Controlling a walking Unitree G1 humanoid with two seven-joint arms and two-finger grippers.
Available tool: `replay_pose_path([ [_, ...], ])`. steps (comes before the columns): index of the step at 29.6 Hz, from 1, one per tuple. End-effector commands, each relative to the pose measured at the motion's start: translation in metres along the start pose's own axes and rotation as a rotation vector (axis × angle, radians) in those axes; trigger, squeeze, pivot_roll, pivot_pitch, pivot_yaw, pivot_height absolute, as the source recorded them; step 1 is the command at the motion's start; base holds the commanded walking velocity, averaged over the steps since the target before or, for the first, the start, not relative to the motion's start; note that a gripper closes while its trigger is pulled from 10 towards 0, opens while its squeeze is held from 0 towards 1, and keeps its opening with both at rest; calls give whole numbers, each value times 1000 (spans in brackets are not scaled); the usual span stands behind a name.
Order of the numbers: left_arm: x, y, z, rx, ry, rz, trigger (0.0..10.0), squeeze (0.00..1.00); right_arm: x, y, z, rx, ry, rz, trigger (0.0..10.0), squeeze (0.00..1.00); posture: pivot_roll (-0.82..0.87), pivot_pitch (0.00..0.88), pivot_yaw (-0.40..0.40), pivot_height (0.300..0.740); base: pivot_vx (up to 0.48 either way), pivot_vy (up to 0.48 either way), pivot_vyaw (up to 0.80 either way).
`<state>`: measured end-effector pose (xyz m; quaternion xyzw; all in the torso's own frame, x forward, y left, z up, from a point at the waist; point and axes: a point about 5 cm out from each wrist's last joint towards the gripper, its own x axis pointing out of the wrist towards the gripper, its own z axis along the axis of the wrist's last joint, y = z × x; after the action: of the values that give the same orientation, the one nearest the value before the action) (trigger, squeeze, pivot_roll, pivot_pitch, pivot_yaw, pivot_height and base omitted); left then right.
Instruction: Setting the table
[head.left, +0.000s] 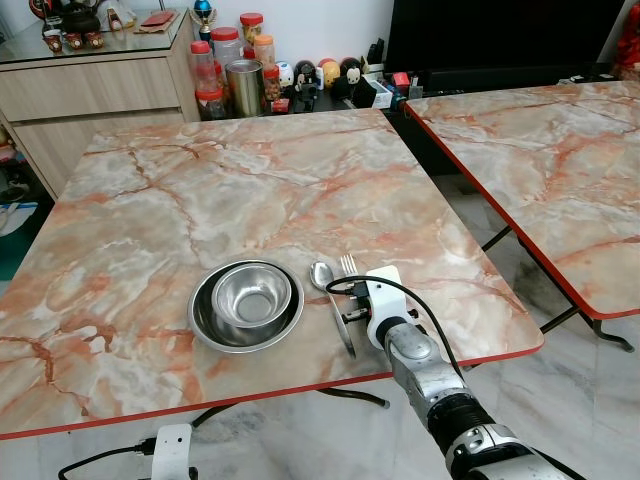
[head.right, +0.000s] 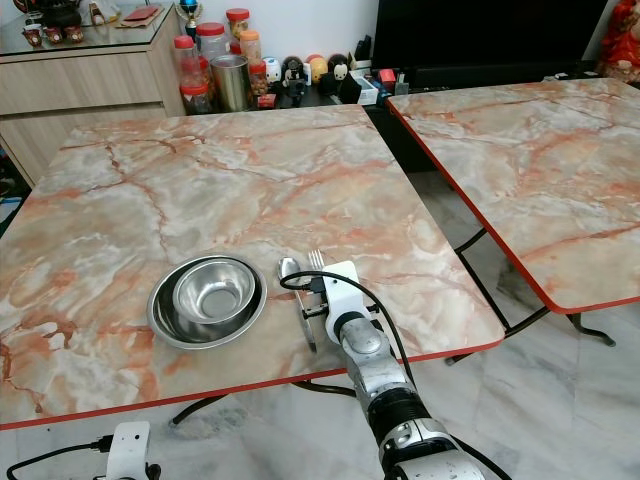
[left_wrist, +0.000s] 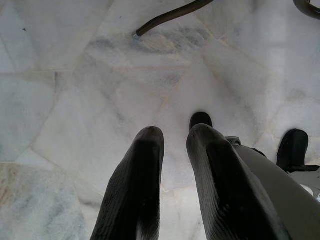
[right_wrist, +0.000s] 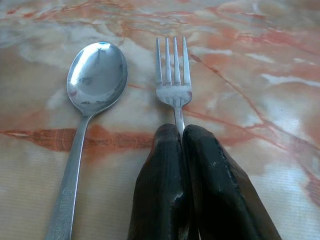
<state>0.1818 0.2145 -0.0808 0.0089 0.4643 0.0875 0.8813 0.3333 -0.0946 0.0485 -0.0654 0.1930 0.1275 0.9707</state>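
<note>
Polished steel was what I had in hand: the right gripper (right_wrist: 182, 135) had its two black fingers pressed together on the neck of the fork (right_wrist: 173, 75), just behind the tines, with the fork lying flat on the marble-patterned table (head.left: 250, 180) near its front edge. The spoon (right_wrist: 95, 75) lay parallel just beside it, apart from it, and beyond the spoon sat a steel bowl (head.left: 252, 296) nested in a wider steel dish (head.left: 205, 330). I judged the fork light, rigid and slick, so a pinch on the narrow neck risked it swivelling or slipping between the pads; a hold further back on the flatter handle would probably have steadied it better, though the handle was hidden under my fingers. It would not break if dropped, but it could skid on the smooth tabletop and knock the spoon. The spoon's handle carried stamped lettering in the right wrist view, too small and oblique for me to read. The left gripper (left_wrist: 172, 165) hung idle over the pale floor, fingers slightly apart and holding nothing. Jar labels at the far side were unreadable.
</note>
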Motion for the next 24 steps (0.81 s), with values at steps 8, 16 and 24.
replay_pose_path([
  [8, 0, 2, -1, 12, 11, 3, 10000, 0, 1, 2, -1, 2, 11, 9, 10000, 1000, -14, 22, 9, 740, 0, 0, 0],
  [16, 0, 2, -1, 12, 13, 2, 10000, 0, 1, 2, -1, 2, 8, 9, 10000, 1000, -13, 21, 8, 740, 0, 0, 0],
  [24, 0, 2, -1, 13, 12, 1, 10000, 0, 2, 3, 0, 13, 1, 18, 10000, 1000, -14, 22, 10, 740, 0, 0, 0],
])
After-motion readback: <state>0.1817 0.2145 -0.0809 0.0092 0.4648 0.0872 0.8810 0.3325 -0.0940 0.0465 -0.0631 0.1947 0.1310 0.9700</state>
